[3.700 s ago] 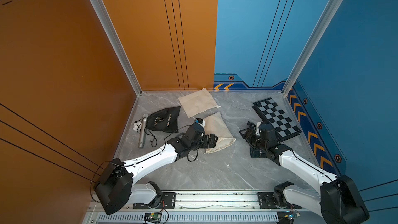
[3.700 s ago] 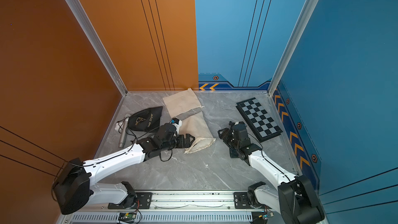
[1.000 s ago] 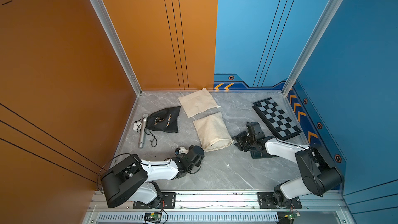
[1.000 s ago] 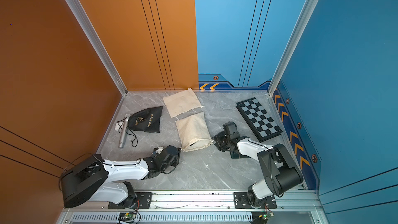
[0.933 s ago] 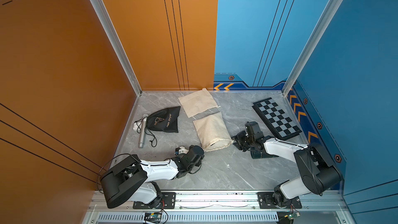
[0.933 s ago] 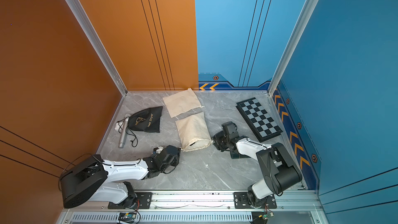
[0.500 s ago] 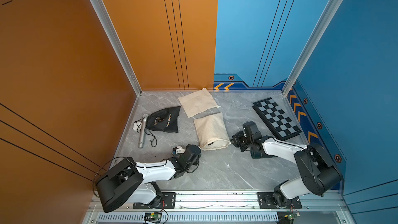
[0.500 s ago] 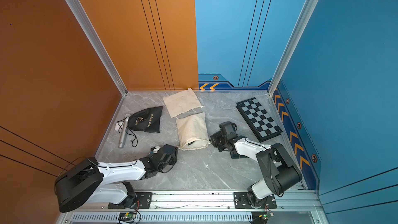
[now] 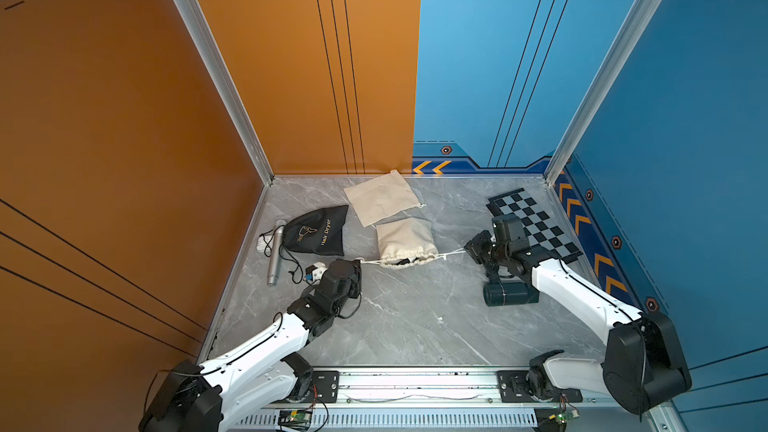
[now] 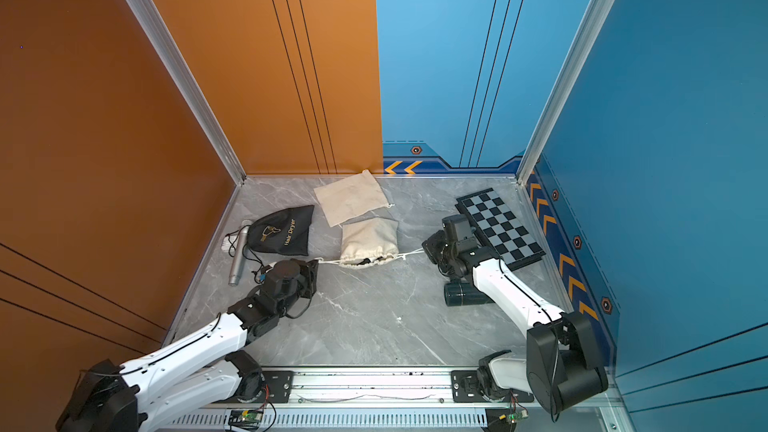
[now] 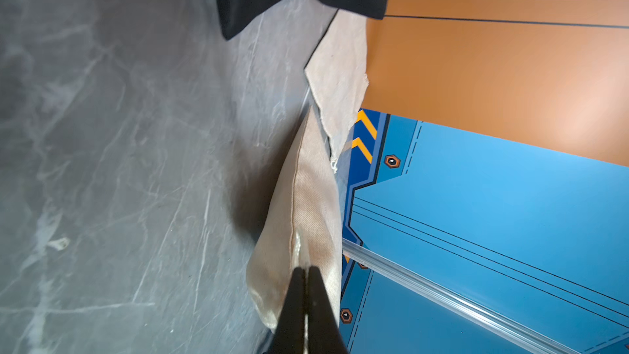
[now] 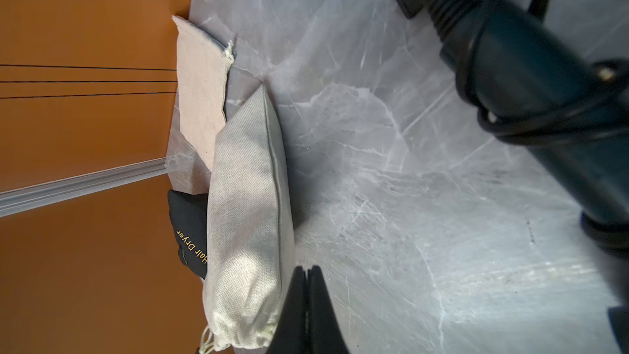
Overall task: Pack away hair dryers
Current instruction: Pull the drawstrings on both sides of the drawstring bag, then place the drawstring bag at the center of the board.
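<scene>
Three cloth pouches lie on the grey tabletop (image 9: 415, 326). A flat beige pouch (image 9: 380, 197) sits against the far edge, and a stuffed beige pouch (image 9: 405, 238) lies just nearer than it at mid-table. A black pouch (image 9: 318, 232) printed "Hair Dryer" lies toward the left edge. There is one silver rod (image 9: 274, 255) along the left edge and one checkerboard (image 9: 536, 222) in the far right corner.

One hair dryer (image 9: 509, 293) is in plain sight, blackish teal (something dark shows in the stuffed pouch's mouth, too little to name). The dryer lies on its side near the right edge, between the checkerboard and the near edge, partly under the right arm. Its barrel's long axis runs roughly along the near edge, with the round end facing the left edge. In the right wrist view its handle has the black cord (image 12: 503, 132) wound round it.

The stuffed pouch's gathered mouth faces the near edge, and its drawstring (image 9: 451, 254) runs out to either side. Both claws are pressed together. The left gripper (image 9: 358, 263) pinches the string's left end and the right gripper (image 9: 466, 248) its right end. The string runs straight from the mouth to each.
</scene>
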